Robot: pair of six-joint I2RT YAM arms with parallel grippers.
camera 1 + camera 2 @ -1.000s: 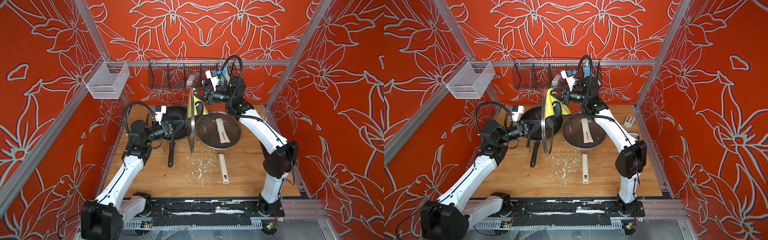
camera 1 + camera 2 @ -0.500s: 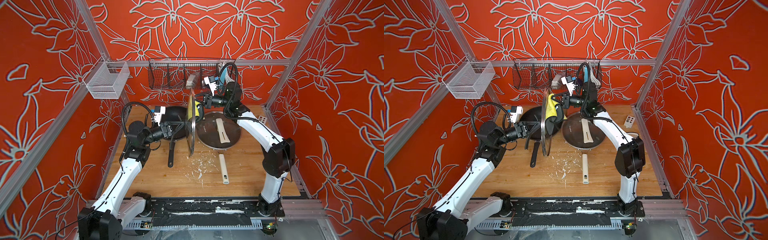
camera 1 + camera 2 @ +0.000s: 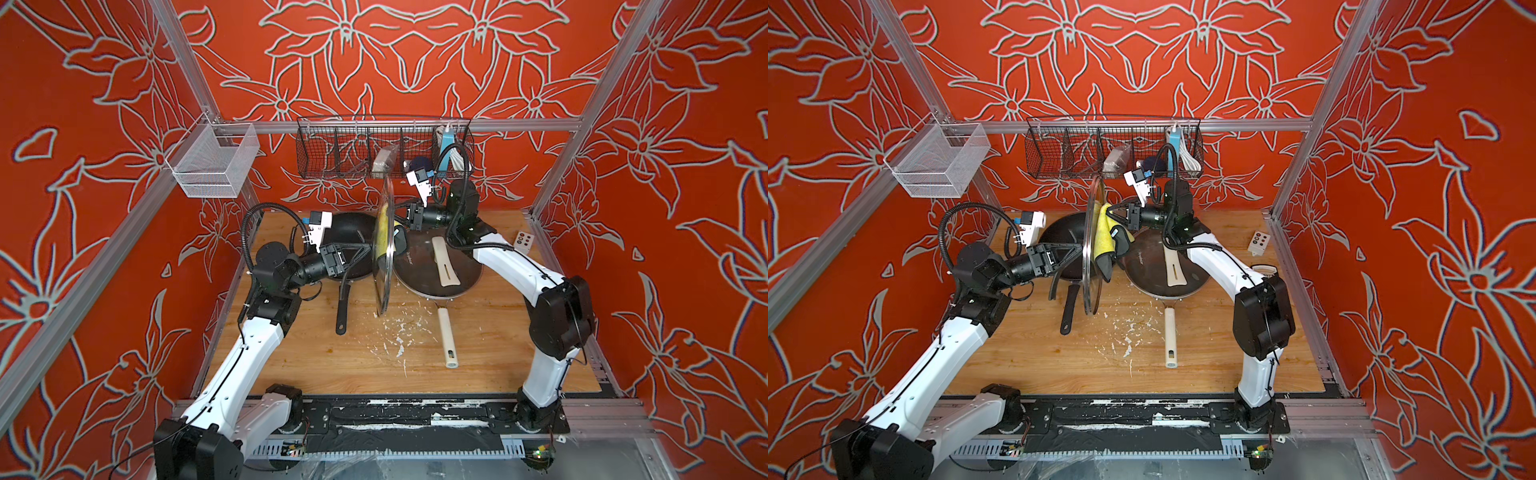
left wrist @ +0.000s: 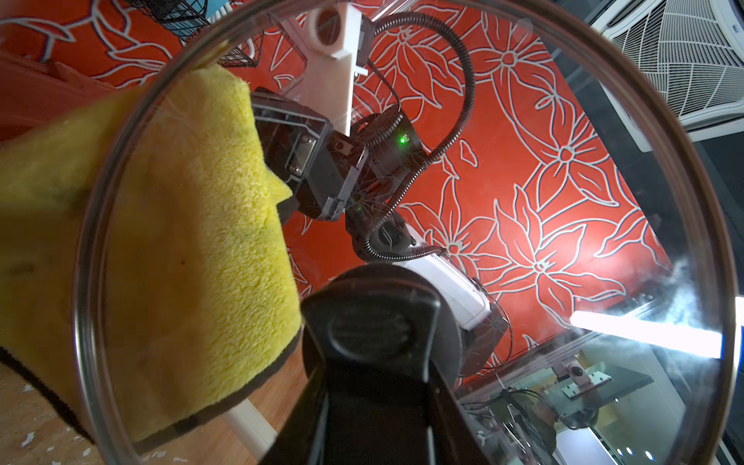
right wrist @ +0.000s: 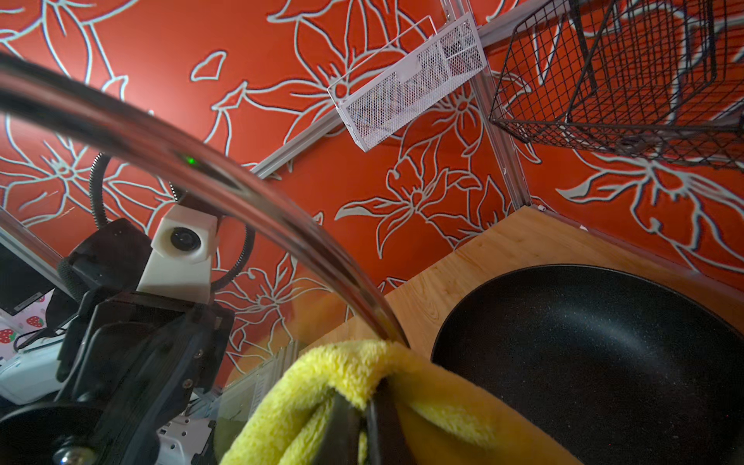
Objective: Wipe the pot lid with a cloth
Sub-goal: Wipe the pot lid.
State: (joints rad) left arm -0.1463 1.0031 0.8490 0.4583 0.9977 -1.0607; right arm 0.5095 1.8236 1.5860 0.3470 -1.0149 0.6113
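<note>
A white-flecked wooden table sits inside red flowered walls. The pot lid stands on edge over it, its knob clamped in the left gripper — on the opposite face, the right gripper pinches the yellow cloth tight, pressed against the glass near the upper rim. Both arms reach inward, wrists roughly level.
</note>
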